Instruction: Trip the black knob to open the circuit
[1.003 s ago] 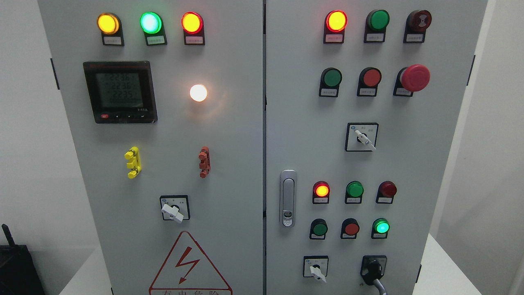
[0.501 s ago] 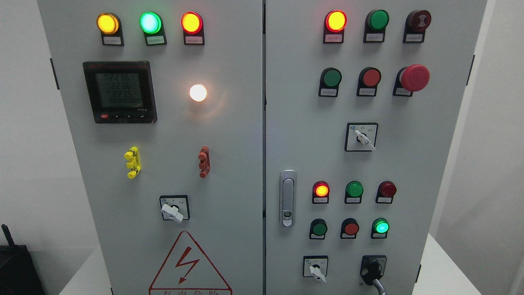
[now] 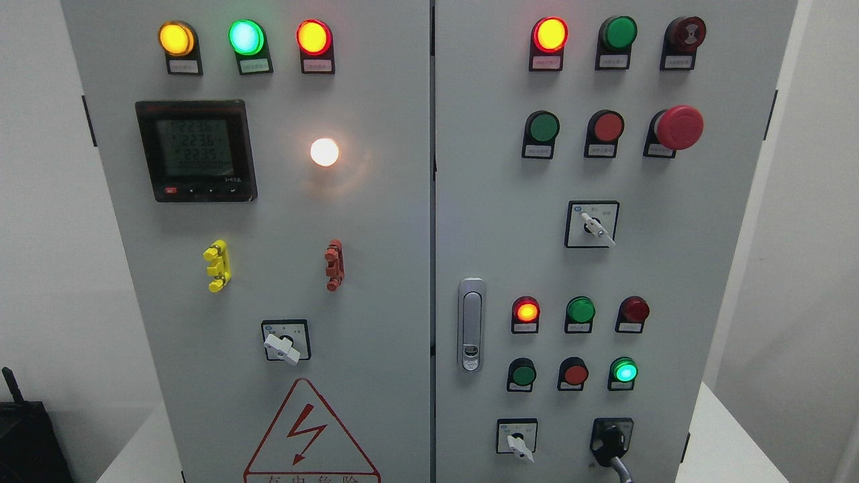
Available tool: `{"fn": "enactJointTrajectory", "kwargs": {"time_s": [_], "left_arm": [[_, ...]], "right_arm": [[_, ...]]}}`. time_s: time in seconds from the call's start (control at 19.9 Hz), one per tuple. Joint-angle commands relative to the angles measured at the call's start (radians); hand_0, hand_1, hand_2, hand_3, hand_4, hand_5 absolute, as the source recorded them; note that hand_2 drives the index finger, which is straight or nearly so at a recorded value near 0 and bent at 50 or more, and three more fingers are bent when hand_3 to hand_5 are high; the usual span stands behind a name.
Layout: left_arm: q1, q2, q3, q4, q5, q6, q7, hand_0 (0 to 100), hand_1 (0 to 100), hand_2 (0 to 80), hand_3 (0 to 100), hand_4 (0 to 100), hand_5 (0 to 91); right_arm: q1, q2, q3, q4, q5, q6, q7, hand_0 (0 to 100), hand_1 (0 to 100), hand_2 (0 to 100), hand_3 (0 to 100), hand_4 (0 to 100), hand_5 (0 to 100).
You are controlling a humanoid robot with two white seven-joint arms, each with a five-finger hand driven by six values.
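White walls frame a smooth grey metal cabinet (image 3: 376, 221). Low on its right door sits the black knob (image 3: 611, 439), rounded, below the glowing green lamp (image 3: 625, 371). Neither robot hand shows, so grip can't be told.

matt grey painted metal cabinet (image 3: 376, 221); glossy black plastic knob (image 3: 612, 439).

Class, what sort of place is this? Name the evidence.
Probably an electrical control room or training lab: a grey control cabinet with lit indicator lamps, a digital meter and a red emergency stop button.
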Motion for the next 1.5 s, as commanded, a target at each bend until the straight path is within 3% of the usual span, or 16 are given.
{"fn": "enactJointTrajectory", "kwargs": {"time_s": [0.0, 1.45], "left_arm": [[0.000, 0.000, 0.000, -0.016, 0.000, 0.000, 0.001, 12, 39, 0.0, 0, 0, 0.0], [0.000, 0.000, -0.001, -0.016, 0.000, 0.000, 0.001, 12, 39, 0.0, 0, 0, 0.0]], "right_arm": [[0.001, -0.029, 0.000, 0.003, 0.000, 0.003, 0.029, 0, 0, 4, 100, 100, 100], [0.003, -0.044, -0.030, 0.013, -0.001, 0.003, 0.027, 0, 0, 4, 100, 100, 100]]}}
